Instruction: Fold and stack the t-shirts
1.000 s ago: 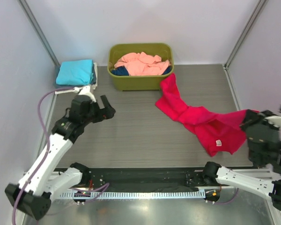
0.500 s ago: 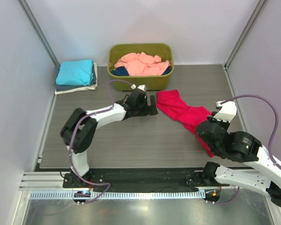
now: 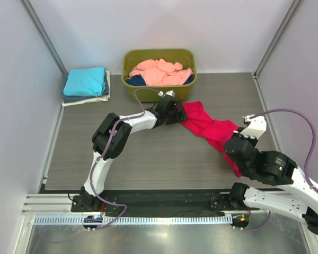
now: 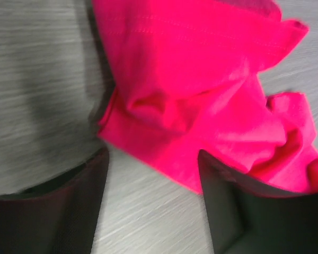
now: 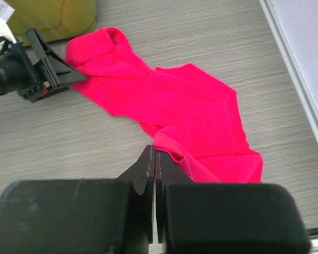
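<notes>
A crimson-pink t-shirt (image 3: 209, 127) lies crumpled on the table, running from the tub toward the right arm. My left gripper (image 4: 152, 159) is open at its far left end, and the hem (image 4: 164, 174) sits between the fingertips without being pinched. The right gripper (image 5: 155, 151) is shut on a fold of the near edge (image 5: 175, 151). In the right wrist view the left gripper (image 5: 58, 74) touches the shirt's tip. A turquoise t-shirt (image 3: 85, 81) tops a folded stack at the back left. Salmon-pink (image 3: 159, 71) and dark blue (image 3: 137, 80) t-shirts fill the tub.
The olive-green tub (image 3: 159, 53) stands at the back centre, just behind the left gripper. The left arm (image 3: 132, 121) stretches across the table's middle. Metal frame posts and pale walls close in both sides, and a rail runs along the near edge.
The left arm swung from the left side across to the crimson shirt's far end, its jaws narrowing. The right arm shifted left with the shirt, bunching it shorter.
</notes>
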`<action>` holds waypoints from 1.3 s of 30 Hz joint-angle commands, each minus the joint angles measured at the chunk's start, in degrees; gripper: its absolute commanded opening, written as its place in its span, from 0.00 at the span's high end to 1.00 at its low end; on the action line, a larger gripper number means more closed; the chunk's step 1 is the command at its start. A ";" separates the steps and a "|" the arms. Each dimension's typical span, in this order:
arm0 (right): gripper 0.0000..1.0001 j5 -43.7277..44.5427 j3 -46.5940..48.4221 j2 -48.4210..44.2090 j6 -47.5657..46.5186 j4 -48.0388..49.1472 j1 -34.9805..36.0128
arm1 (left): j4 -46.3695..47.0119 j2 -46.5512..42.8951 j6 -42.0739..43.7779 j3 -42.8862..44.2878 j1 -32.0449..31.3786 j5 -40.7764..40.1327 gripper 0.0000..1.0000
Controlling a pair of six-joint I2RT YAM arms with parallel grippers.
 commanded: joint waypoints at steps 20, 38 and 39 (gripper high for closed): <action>0.99 5.15 10.25 -1.78 -11.00 3.99 0.16 | -42.12 -43.00 9.55 -2.96 -1.24 -14.63 1.00; 0.99 -8.87 -0.72 21.65 -18.38 20.32 -14.22 | -51.49 -47.17 20.81 -23.31 29.92 9.34 0.99; 0.99 -16.30 -2.03 22.82 -19.60 23.91 -16.51 | -48.95 -45.16 20.63 -24.74 31.27 10.58 0.93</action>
